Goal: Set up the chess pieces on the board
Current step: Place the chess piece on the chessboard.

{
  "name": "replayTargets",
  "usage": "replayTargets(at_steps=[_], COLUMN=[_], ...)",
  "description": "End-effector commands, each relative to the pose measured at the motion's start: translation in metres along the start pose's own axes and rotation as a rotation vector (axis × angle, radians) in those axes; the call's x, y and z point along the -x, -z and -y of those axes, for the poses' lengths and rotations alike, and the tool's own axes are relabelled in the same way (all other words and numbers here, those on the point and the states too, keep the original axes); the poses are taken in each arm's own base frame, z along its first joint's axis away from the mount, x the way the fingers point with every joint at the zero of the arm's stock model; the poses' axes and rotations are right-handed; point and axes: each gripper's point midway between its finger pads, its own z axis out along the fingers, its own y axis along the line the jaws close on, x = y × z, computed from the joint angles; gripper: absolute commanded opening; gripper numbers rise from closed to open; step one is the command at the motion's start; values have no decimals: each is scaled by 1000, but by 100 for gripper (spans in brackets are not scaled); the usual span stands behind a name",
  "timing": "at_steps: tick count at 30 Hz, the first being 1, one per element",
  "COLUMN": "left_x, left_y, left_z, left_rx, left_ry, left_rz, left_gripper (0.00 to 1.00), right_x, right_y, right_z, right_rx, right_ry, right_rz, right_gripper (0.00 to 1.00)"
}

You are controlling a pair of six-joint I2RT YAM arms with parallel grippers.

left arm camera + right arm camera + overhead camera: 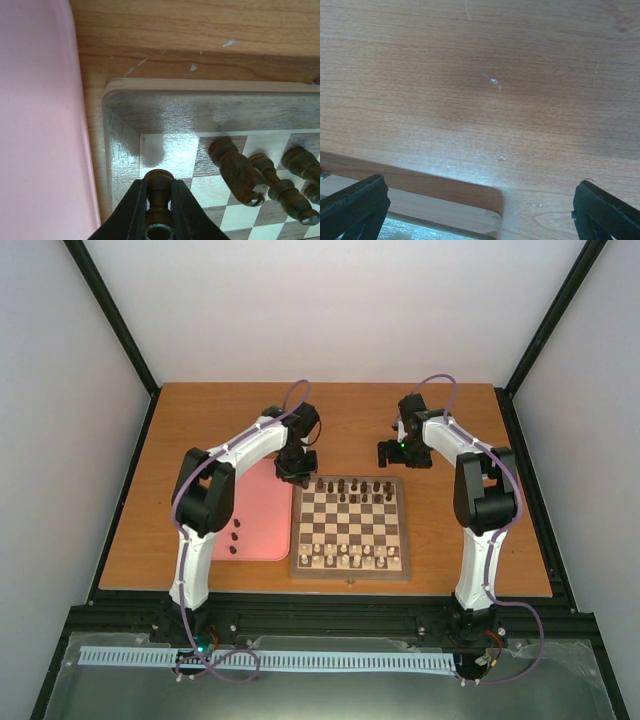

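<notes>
**Dark chess piece poised over the board's far-left corner**

White-walled booth around a brown wood-grain counter [450, 430]. At its centre, a square wooden chessboard [200, 107] with light and dark checkered squares and a plain border. Just beside it on the left, a pink rounded rectangular tray [40, 125].

Left fingers [132, 210] closed tight on a small dark brown turned-wood chess piece [159, 187], held just above the pale corner square at the board's far left. Shadow on that square, no piece on it yet. Hard to tell whether the piece is quite upright.

Just to the right, other dark pieces [240, 175] standing in the far rows. Small cream-white pieces [345, 557] along the near rows. Three more dark pieces [235, 535] waiting on the tray.

Right fingers [355, 205] spread fully wide, holding nothing, hovering over bare counter just beyond the board's far edge.

Likely hazards from here:
- Release from too high, with a bounce or topple on so narrow a base.
- Descent off-centre, leaving the piece straddling border and square.
- Outward swing of the fingers on opening, clipping the nearest dark neighbour and felling part of the row.
</notes>
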Motion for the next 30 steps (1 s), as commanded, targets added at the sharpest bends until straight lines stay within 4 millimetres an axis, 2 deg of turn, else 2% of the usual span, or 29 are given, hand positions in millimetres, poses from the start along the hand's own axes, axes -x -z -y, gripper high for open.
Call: replayTargets(at_steps=[1, 14, 24, 30], left_x=[8, 6, 8, 6], left_y=[9, 0, -1, -1], left_z=[11, 12, 15, 16], left_rx=[-14, -18, -33, -37], left_ry=[-41, -43, -43, -44], left_rz=[30, 4, 5, 2], left_gripper=[8, 9, 25, 29], right_x=[5, 3, 3, 3], right_y=[-1, -4, -3, -2], right_z=[-1, 0, 0, 0], right_rx=[-2, -5, -4, -2], right_ry=[17, 17, 18, 18], right_rz=[8, -1, 2, 2], right_gripper=[100, 100, 100, 100])
